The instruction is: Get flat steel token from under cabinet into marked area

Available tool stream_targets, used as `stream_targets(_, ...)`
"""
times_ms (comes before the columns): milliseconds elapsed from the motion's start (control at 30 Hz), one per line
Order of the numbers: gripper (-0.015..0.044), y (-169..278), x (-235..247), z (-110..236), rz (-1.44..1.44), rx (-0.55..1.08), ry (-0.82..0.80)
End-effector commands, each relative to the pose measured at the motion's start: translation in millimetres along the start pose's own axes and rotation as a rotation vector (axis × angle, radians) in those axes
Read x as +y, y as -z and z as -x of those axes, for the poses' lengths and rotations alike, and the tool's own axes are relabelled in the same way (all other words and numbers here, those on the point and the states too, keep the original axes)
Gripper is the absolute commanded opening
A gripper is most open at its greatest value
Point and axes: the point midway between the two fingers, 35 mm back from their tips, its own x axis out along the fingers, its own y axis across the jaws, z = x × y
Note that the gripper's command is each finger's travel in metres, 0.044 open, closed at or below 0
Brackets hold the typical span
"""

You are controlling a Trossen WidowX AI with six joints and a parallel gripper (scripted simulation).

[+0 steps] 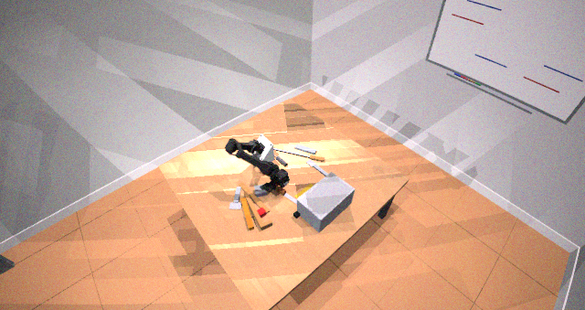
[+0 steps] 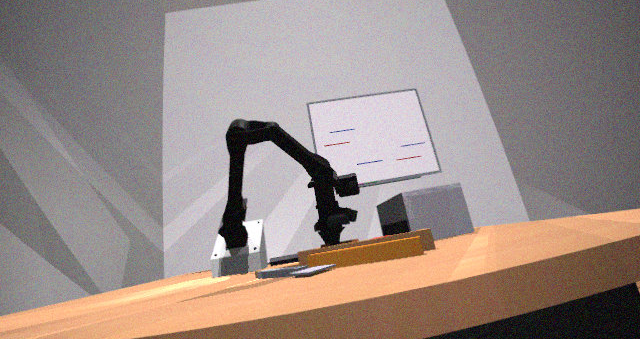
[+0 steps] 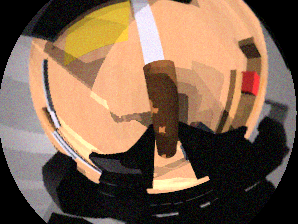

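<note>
My gripper (image 1: 271, 189) (image 2: 332, 239) (image 3: 162, 124) is down at the table, left of the grey cabinet (image 1: 325, 201) (image 2: 426, 209). It is shut on the brown handle (image 3: 161, 99) of a tool whose pale flat blade (image 3: 148, 30) (image 1: 290, 197) points toward the cabinet. The blade lies beside the yellow marked area (image 3: 93, 30) (image 1: 303, 190) in front of the cabinet. The steel token is hidden; I cannot see it in any view.
Long wooden sticks (image 1: 249, 215) (image 2: 370, 251), a small red block (image 1: 261, 211) (image 3: 250, 83) and a grey tool (image 1: 236, 199) (image 2: 295, 271) lie left of the gripper. A screwdriver (image 1: 302, 155) and grey bars (image 1: 305, 149) lie at the back. The arm's white base (image 1: 265, 148) (image 2: 240, 251) stands behind.
</note>
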Motion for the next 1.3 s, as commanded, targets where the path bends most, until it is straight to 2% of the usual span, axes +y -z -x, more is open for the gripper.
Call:
stream_targets(0, 0.0000, -6.1, -0.7, -0.3, -0.003, 0.001, 0.003)
stream_targets(1267, 0.0000, -46.1, -3.0, 1.1, -0.005, -0.001, 0.003)
